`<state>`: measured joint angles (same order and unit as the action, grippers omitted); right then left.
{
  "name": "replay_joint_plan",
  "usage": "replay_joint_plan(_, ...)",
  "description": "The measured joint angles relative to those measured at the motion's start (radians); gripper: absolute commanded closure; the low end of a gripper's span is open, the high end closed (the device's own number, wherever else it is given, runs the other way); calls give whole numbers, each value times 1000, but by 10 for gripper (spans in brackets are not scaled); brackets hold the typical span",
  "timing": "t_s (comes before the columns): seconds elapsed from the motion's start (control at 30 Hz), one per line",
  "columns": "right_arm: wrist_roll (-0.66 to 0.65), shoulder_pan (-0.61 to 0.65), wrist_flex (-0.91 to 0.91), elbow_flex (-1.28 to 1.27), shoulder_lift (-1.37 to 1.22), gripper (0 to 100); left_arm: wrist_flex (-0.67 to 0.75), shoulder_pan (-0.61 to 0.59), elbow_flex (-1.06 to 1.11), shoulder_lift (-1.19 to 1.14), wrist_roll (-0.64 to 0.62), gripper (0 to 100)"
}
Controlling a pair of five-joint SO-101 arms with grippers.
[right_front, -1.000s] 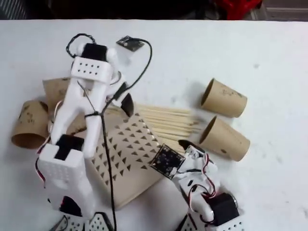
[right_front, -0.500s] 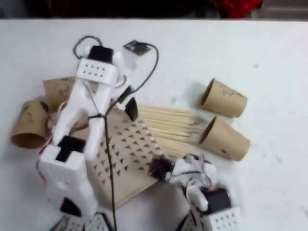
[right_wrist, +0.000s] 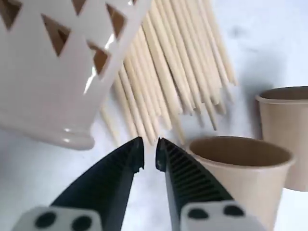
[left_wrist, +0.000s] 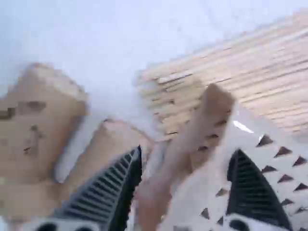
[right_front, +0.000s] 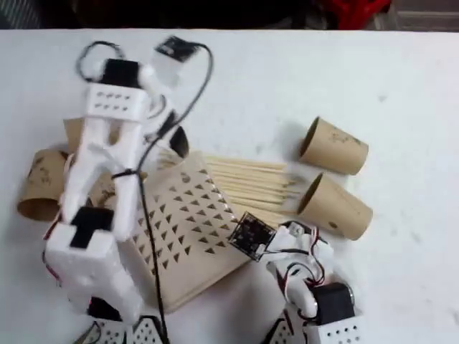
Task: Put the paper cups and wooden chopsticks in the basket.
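Counter (right_front: 287, 79): open white surface over the far half & R side, so most room is there. Far edge runs along the top of the high view, dark behind it. Centre is crowded.

Basket (right_front: 193, 229) lies tipped on its side mid-counter, patterned wall up, its far edge over the near part of the chopsticks (right_front: 251, 179), a loose flat pile. Just R of the pile are two paper cups on their sides, mouths twd it: far R cup (right_front: 333, 145) & near R cup (right_front: 335, 206), close together. On the L, outer L cup (right_front: 39, 183) & inner L cup (right_front: 77, 130) also lie down, partly hidden by L arm (right_front: 107, 165), which reaches over them & the basket's L edge.

L jaws are wide apart at the basket's far corner, one over the patterned wall, the other by a cup, w/ the rim btw them; contact unclear.

R arm (right_front: 315, 301) sits low at the near edge, R of the basket. R jaws are almost closed, a thin slit gripping nothing, over the counter btw basket, chopsticks & near R cup.
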<state>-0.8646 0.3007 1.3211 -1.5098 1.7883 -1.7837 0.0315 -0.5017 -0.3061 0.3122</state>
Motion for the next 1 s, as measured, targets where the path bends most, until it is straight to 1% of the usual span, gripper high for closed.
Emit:
replay_joint_plan(0.1, 0, 12, 0, 5, 3, 939, 0, -57, 61, 120, 28, 717)
replay_joint_plan(0.33, 2, 186, 0, 5, 5, 939, 0, -192, 304, 450, 141, 716)
replay_joint_plan(0.43, 6, 244, -3, 5, 3, 939, 0, -249, 388, 517, 199, 714)
replay_joint_plan(0.5, 8, 259, -32, -11, 3, 939, 0, -279, 430, 523, 235, 714)
replay_joint_plan(0.63, 20, 247, -60, -14, -6, 942, 0, -330, 493, 523, 295, 717)
replay_joint_plan(0.73, 17, 192, -3, 31, 2, 943, 0, -374, 549, 526, 327, 717)
replay_joint_plan(0.87, -8, 169, 20, 46, 6, 943, 0, -476, 654, 537, 390, 717)
replay_joint_plan(1.0, -11, 121, 21, 46, 5, 943, 3, -578, 692, 539, 437, 718)
